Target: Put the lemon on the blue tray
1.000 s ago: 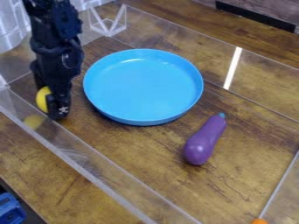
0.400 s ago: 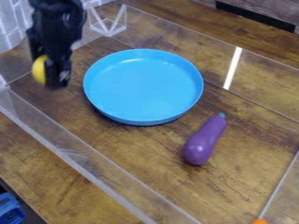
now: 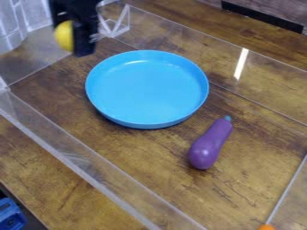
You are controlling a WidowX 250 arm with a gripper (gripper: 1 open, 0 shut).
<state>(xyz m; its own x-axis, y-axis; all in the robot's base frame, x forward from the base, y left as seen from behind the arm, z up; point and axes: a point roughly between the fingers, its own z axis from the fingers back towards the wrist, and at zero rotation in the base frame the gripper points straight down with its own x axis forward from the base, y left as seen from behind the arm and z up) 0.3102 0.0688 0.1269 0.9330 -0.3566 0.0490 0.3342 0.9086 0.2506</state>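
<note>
The lemon (image 3: 64,35), small and bright yellow, hangs in the air at the upper left, held between the fingers of my black gripper (image 3: 72,38). The gripper is shut on it and stands above the table, just beyond the upper-left rim of the blue tray (image 3: 146,88). The tray is a wide round blue dish in the middle of the table, and nothing lies in it. Motion blur softens the gripper, so its fingertips show only roughly.
A purple eggplant (image 3: 210,144) lies to the lower right of the tray. Clear plastic walls (image 3: 84,166) fence the wooden table along the front and left. A clear plastic stand (image 3: 114,20) stands at the back, right beside the gripper.
The gripper has lifted the lemon off the table at the left and carried it up and toward the back right, nearer the tray's far rim. Tray and eggplant have not moved.
</note>
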